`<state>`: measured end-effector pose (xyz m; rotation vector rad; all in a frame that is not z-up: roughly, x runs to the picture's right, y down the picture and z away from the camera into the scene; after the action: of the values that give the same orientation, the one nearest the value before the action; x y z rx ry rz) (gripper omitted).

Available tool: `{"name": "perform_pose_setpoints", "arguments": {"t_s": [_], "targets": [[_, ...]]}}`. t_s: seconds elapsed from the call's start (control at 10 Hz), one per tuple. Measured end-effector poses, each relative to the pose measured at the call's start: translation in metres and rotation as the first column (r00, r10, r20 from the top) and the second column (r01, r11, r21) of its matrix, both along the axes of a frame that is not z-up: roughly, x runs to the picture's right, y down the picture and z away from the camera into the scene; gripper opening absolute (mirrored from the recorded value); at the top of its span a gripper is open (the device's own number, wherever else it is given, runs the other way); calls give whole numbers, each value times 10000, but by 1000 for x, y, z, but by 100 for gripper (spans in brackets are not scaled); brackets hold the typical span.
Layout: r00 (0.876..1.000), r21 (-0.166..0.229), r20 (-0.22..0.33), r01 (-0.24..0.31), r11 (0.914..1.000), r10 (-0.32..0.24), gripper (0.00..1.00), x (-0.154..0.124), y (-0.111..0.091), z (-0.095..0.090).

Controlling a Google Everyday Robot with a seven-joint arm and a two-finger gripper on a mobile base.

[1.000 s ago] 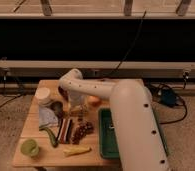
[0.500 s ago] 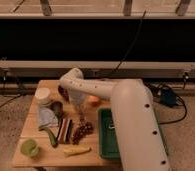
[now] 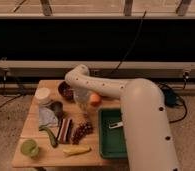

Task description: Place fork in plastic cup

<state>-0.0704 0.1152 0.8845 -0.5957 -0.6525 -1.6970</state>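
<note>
The plastic cup is small, round and yellow-green, and stands at the table's front left corner. My gripper hangs from the white arm over the middle of the table. It is between the orange and the small dark metal cup, just behind the grape bunch. I cannot make out the silvery fork; it may be hidden under the gripper. The cup is well to the gripper's front left.
A white round container and a dark bowl stand at the back left. A green tray at the right holds a cream-white utensil. A striped packet, a green vegetable and a yellow item lie in front.
The gripper has moved a little to the right, from beside the dark bowl to the spot next to the orange, just behind the grapes.
</note>
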Motion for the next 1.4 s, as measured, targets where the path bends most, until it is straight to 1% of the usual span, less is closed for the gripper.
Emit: {"name": "perform_pose_setpoints", "arguments": {"t_s": [0.2,0.4,0.5,0.6,0.7,0.9,1.0,1.1,1.2,1.4], "targets": [[9998,236,218,-38,9997,33,0,2,-20,-20],[9992,373,406,-83,9993,68,0,8,-36,-39],[9984,389,561,-74,9992,52,0,11,-42,-50],[9978,370,670,-36,9993,11,0,12,-42,-59],[9965,305,830,57,9995,-82,0,11,-37,-70],[9915,91,1230,413,9991,-421,0,11,-17,-100],[9879,2,1443,568,9984,-563,0,6,-7,-111],[9801,-117,1848,758,9971,-724,0,-5,6,-129],[9739,-163,2132,833,9964,-779,0,-12,10,-140],[9537,-337,2883,994,9945,-856,0,-23,16,-167]]}}
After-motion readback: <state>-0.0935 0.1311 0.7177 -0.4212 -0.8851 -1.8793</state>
